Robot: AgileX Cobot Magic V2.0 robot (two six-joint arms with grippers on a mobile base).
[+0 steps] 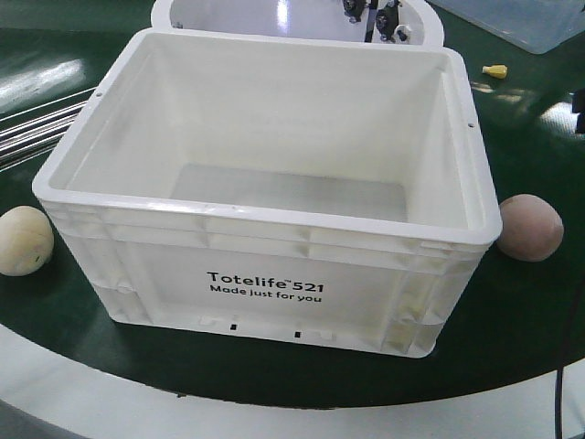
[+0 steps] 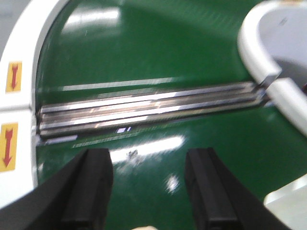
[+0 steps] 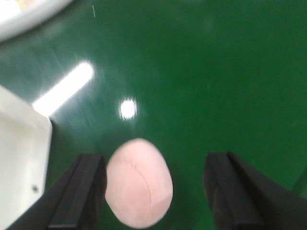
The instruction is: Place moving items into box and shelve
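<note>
My right gripper [image 3: 153,191], released, brackets the pinkish lump [image 3: 139,184] at lower centre. My left gripper [image 2: 148,187], likewise released, hangs over the desk [image 2: 192,72]. The cream lump [image 1: 25,240] lies frame-left of the box [image 1: 265,283].

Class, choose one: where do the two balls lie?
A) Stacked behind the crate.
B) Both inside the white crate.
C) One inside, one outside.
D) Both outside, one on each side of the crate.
D: the cream ball and the pinkish ball rest on the green surface at opposite sides of the white crate, which holds nothing.
</note>
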